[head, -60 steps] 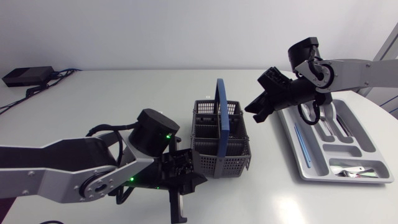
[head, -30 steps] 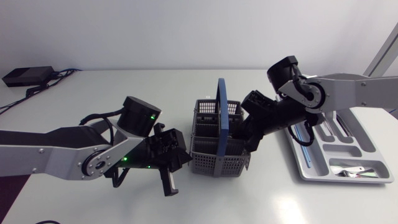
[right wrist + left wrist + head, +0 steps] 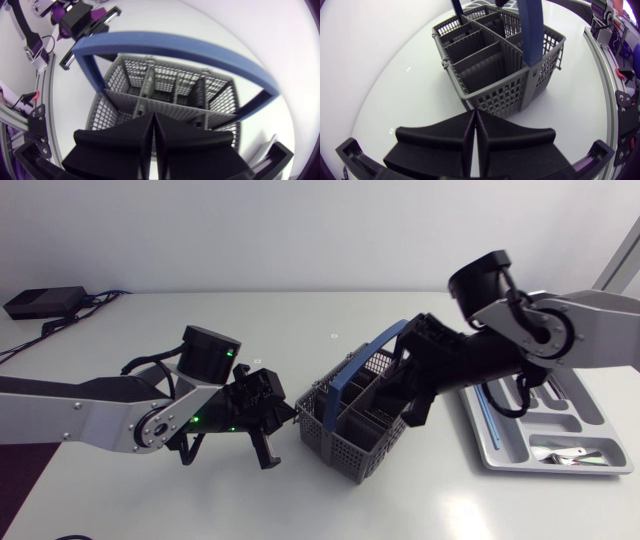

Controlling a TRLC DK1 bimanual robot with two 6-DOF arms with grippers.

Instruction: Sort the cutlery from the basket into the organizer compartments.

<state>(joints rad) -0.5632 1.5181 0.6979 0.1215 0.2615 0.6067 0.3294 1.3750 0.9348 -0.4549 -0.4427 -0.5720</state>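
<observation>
Basket [image 3: 345, 442] looks light, stiff plastic mesh, tippy; best grabbed by blue handle [image 3: 362, 360]. Left gripper [image 3: 472, 115], right gripper [image 3: 152, 116] both pinched closed, empty.

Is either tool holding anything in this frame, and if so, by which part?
Nothing is held. The left tool is shut on nothing, just short of the basket. The right tool is shut on nothing, right over the basket's compartments.
</observation>
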